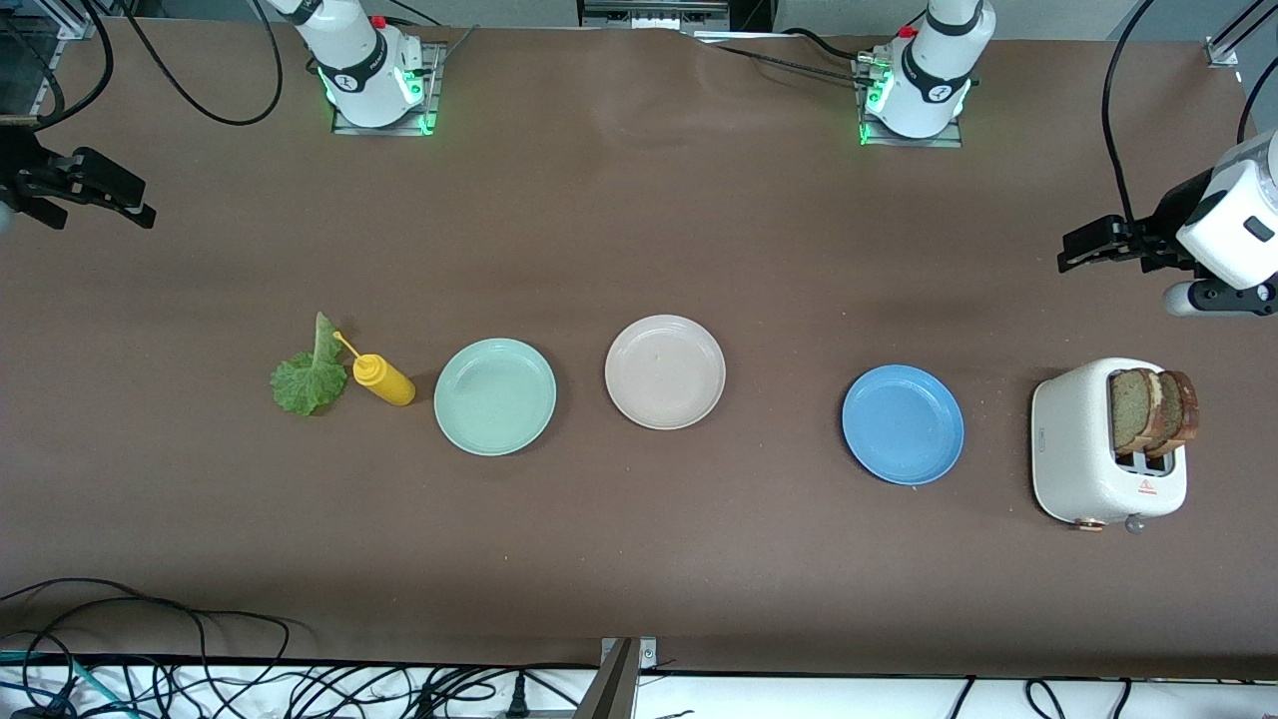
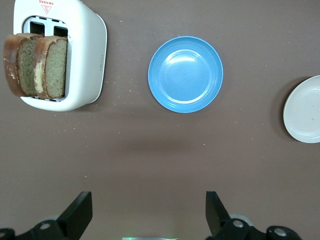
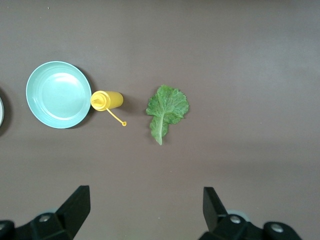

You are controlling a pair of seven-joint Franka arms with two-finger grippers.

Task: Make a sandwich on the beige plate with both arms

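Facing the robots, front view:
Worktop (image 1: 639, 559): brown, carrying everything below.
Beige plate (image 1: 665, 371): bare, near the middle of the worktop; the landmark for all places given here.
Green plate (image 1: 495, 395): just beside the beige plate, toward the right arm's end, a little nearer the camera.
Yellow bottle (image 1: 383, 379): lying on its side past the green plate from the beige plate, its cap strap just short of the lettuce.
Lettuce leaf (image 1: 310, 377): flat on the worktop, farthest from the beige plate toward the right arm's end.
Blue plate (image 1: 903, 424): well apart from the beige plate toward the left arm's end.
Toaster (image 1: 1083, 449): white, past the blue plate from the beige plate.
Bread slices (image 1: 1153, 409): two, upright in the toaster slots.
Left hand (image 1: 1076, 250): in the air over bare worktop, far from the beige plate at the left arm's end.
Right hand (image 1: 140, 212): in the air over bare worktop at the right arm's end.

Left wrist view:
Left hand: fingers (image 2: 80, 212) spread wide, nothing between them.
Seen below: toaster, bread slices, blue plate, edge of the beige plate.

Right wrist view:
Right hand: fingers (image 3: 77, 206) spread wide, nothing held.
Seen below: green plate, yellow bottle, lettuce leaf.
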